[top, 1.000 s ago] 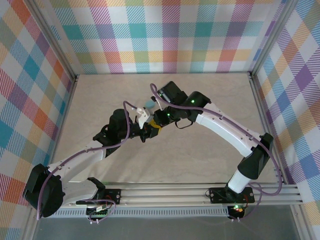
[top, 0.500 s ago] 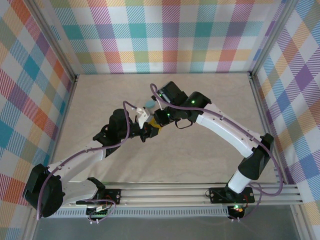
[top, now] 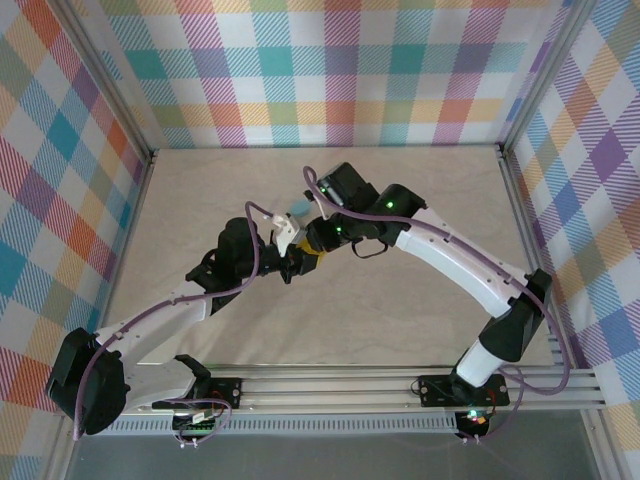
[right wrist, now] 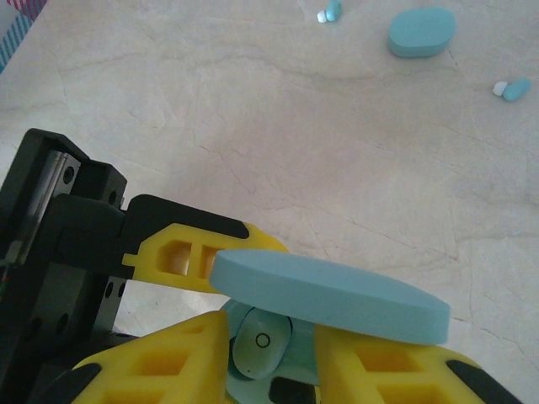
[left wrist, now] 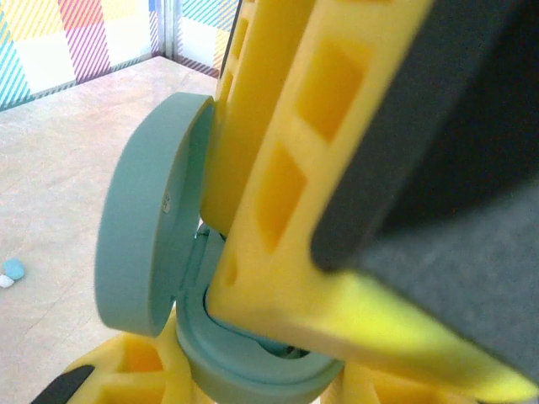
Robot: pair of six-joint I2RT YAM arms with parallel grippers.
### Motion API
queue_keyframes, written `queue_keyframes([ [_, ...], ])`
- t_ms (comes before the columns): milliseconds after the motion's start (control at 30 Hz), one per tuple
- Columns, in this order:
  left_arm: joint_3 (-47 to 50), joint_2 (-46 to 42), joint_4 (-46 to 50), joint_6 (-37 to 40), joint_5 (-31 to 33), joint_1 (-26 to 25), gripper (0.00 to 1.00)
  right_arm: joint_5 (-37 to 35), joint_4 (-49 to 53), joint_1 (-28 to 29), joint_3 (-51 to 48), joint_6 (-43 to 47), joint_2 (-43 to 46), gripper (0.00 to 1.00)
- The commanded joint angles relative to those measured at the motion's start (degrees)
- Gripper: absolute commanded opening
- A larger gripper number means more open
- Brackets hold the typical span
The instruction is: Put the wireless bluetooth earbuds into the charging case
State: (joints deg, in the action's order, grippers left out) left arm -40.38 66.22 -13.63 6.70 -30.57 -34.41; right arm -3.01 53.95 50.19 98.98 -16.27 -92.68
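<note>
The left hand (left wrist: 253,383) clamps the open charging case (left wrist: 139,252). The right hand (right wrist: 271,358), slightly parted, straddles an earbud (right wrist: 259,341) lying inside it.

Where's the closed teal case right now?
In the right wrist view, the closed case lies on the table at top right, between one loose earbud and another.

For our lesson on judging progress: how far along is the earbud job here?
Done: the charging case stands open, clamped by the left gripper. In hand: one earbud sits inside it, the right gripper parted around it. Left: two loose earbuds on the table, plus a closed case.
</note>
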Motion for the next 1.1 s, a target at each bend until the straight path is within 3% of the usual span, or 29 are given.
queue_keyframes([
  [0, -0.73, -1.88, -2.81, -0.37, -1.16, -0.47, 0.00, 0.23, -0.05, -0.40, -0.67, -1.38, 2.46, 0.34],
  [400, -0.91, -3.24, -0.67, -0.50, -0.46, -0.46, 0.00, 8.68, -6.32, -0.73, -0.74, -1.71, 9.36, 0.29],
  [533, -1.01, -3.70, 0.25, -0.39, -1.06, -0.48, 0.00, 7.22, -7.02, -1.04, -0.03, -0.35, 10.46, 0.29],
  [733, -0.50, -4.40, 0.42, -1.18, -1.86, -0.48, 0.00, 10.96, -5.78, -4.85, 3.46, -0.82, 4.42, 0.29],
  [1067, 0.31, -8.45, 1.98, -1.65, 0.62, -0.43, 0.00, 24.03, -6.76, -7.57, 1.99, -2.35, 0.71, 0.26],
])
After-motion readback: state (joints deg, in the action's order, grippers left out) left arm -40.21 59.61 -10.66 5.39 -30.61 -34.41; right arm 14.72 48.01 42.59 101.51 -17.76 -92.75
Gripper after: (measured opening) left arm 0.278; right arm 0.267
